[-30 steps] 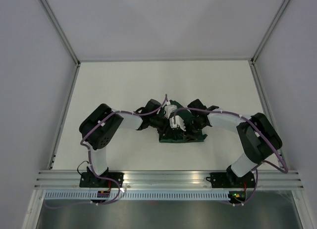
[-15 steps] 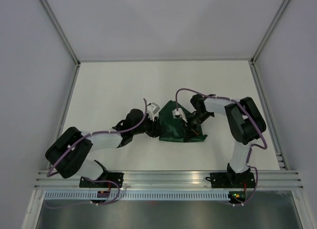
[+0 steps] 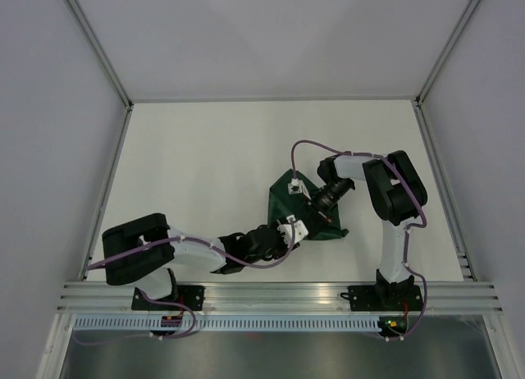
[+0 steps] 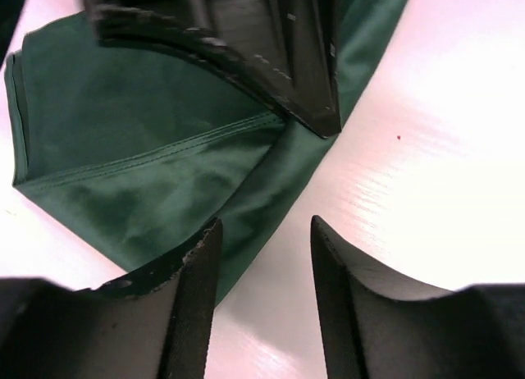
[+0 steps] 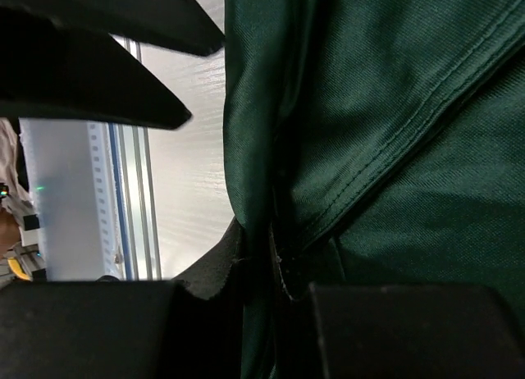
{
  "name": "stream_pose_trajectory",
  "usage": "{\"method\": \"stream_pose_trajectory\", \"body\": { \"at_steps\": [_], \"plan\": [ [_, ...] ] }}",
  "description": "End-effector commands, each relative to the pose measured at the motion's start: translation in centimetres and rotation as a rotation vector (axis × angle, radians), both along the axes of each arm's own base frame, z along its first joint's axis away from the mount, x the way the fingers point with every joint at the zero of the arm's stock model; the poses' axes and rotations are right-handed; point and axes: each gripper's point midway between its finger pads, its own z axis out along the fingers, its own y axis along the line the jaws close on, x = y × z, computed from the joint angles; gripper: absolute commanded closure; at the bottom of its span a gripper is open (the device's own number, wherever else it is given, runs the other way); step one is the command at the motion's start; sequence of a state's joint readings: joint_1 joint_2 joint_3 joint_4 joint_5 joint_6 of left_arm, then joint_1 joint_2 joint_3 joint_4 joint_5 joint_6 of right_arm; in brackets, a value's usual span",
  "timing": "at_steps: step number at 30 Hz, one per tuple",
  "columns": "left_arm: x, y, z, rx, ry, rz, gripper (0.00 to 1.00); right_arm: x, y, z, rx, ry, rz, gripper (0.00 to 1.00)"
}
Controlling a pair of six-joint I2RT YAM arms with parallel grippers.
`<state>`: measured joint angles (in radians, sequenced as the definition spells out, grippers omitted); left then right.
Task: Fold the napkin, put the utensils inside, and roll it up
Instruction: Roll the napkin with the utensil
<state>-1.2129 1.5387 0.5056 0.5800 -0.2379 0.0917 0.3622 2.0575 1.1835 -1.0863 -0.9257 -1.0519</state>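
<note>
The dark green napkin [image 3: 289,197] lies folded and bunched at mid-table. My right gripper [image 3: 315,204] sits over its right part. In the right wrist view the right gripper [image 5: 271,235] is shut on a fold of the napkin [image 5: 394,108], with a stitched hem running diagonally. My left gripper [image 3: 293,229] is low at the napkin's near-left edge. In the left wrist view the left gripper [image 4: 265,225] is open and empty over bare table, its left finger [image 4: 193,272] at the napkin's edge [image 4: 139,174]. The orange-red utensil is hidden.
The white table [image 3: 205,149] is bounded by a metal rail [image 3: 279,295] at the near edge and grey walls on the other sides. The right gripper's dark fingers [image 4: 246,43] hang over the cloth in the left wrist view.
My left arm has swung from the napkin's left side down to its near edge, gripper open. The napkin has kept about the same shape. The right gripper stays on the cloth.
</note>
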Motion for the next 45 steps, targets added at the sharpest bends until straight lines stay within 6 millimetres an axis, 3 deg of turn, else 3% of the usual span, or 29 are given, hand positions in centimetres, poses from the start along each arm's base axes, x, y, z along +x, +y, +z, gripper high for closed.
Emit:
{"method": "stream_pose_trajectory", "body": {
  "at_steps": [1,5,16,21,28,33,40,45],
  "plan": [
    [0.6,-2.2,1.1,0.088,-0.218,-0.036,0.46,1.0,-1.6,-3.1,-0.067,-0.084,0.072,0.92],
    [0.1,-3.8,0.4,0.130,-0.285,-0.077,0.45,1.1,-1.7,-3.2,-0.075,-0.069,0.062,0.93],
    [0.9,-4.5,-1.5,0.218,-0.392,-0.110,0.43,1.1,-2.1,-3.5,-0.085,-0.039,0.052,0.93],
    [1.0,-4.2,-0.7,0.190,-0.428,-0.112,0.43,1.1,-2.2,-3.6,-0.087,-0.021,0.046,0.93],
    [0.0,-4.7,-3.2,0.235,-0.349,-0.203,0.45,1.1,-2.3,-3.7,-0.089,-0.007,0.046,0.93],
    [0.5,-4.3,-3.9,0.230,-0.290,-0.194,0.47,1.1,-2.3,-3.7,-0.090,-0.004,0.047,0.93],
    [-0.3,-4.2,-5.1,0.242,-0.220,-0.261,0.48,1.2,-2.3,-3.7,-0.086,0.004,0.046,0.93],
    [-0.8,-3.9,-6.5,0.275,-0.133,-0.287,0.62,1.2,-2.4,-3.8,-0.088,0.013,0.045,0.94]
  ]
}}
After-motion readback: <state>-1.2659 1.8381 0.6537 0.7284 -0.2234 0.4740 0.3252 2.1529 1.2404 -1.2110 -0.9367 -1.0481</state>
